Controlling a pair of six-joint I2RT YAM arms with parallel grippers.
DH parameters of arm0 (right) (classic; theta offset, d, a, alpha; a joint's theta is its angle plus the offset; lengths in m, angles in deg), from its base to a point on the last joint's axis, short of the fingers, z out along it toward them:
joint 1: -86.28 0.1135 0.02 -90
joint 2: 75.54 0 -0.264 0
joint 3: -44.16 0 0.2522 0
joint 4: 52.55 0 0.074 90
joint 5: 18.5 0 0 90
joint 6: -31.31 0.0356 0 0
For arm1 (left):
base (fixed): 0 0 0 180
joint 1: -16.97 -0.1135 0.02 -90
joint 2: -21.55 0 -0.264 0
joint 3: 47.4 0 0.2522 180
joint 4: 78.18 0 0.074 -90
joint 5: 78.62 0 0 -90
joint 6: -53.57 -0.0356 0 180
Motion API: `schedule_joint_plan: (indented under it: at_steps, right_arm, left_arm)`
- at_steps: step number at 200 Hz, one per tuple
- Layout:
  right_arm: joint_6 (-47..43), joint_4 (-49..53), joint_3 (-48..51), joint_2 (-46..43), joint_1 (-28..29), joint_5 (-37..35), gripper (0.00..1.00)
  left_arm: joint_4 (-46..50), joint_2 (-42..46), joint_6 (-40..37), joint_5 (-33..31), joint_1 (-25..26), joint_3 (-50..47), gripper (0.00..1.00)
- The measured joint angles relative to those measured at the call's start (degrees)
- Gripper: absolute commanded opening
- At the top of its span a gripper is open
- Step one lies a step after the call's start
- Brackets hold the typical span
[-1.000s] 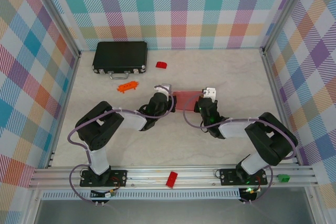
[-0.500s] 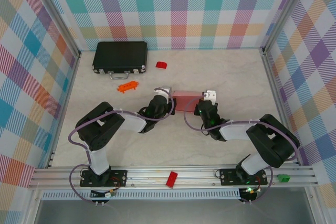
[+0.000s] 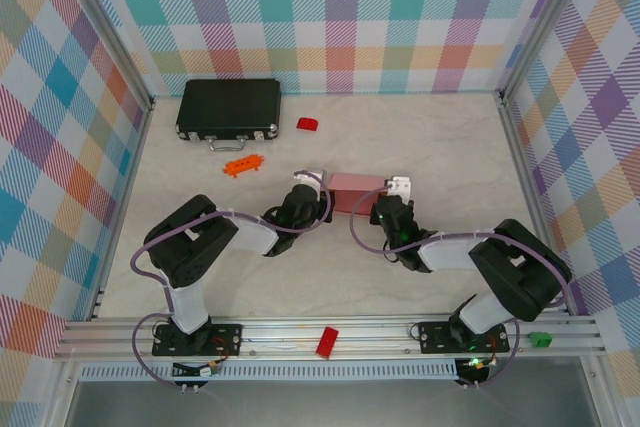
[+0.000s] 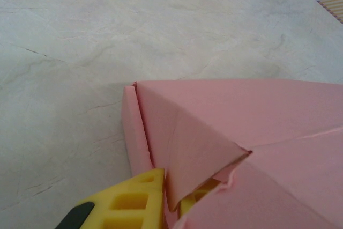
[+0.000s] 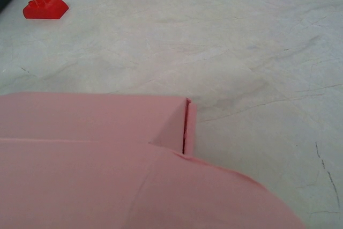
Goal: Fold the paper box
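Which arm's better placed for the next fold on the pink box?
Left, probably: the left end effector pinches a loose end flap of the paper box; the right end effector sits shut at the other end, which looks closed.

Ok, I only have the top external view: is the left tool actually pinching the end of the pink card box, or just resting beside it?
Observer: Pinching. The left wrist view shows an end flap of the light-pink card box between the left tool's yellow fingers.
Operator: Is that end closed flat?
Observer: No, a gap opens under the flap's ragged edge.
Operator: And the right end?
Observer: The right wrist view shows a thin dark slit at that end's corner.
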Motion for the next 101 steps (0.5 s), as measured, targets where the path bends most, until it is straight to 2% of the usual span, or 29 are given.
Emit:
schedule_joint_plan:
  at_steps: [101]
  right_arm:
    - [0.85, 3.08, 1.27, -1.16, 0.63, 1.07, 0.20]
  left_arm:
    - [0.24, 0.63, 0.00, 0.02, 0.04, -1.42, 0.18]
